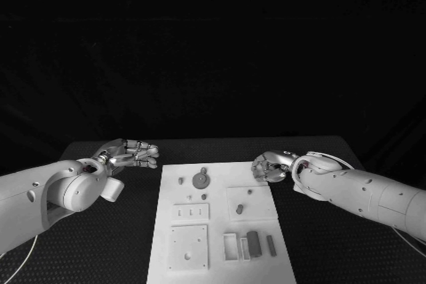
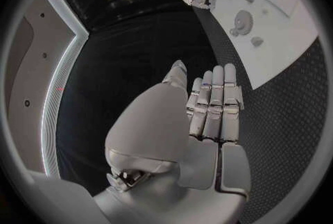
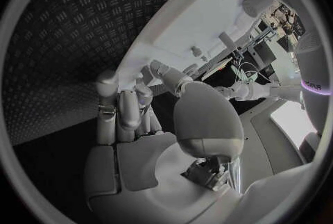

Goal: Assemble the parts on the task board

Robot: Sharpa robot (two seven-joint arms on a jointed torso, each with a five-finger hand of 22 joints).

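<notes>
We saw the task board lying mid-surface, a gear-like part near its far end. Our left hand hovered beside the board's far left corner, fingers held together, holding nothing. Our right hand hung at the far right edge, fingers curled; whether it held anything, we could not tell.

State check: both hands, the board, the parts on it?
left hand: over the table left of the board, fingers together, holding nothing visible
right hand: at the board's right edge, fingers curled in, nothing visible in it
task board: flat on the table
gear: lying flat on the board's far end
grey bars: lying in the near-right corner
</notes>
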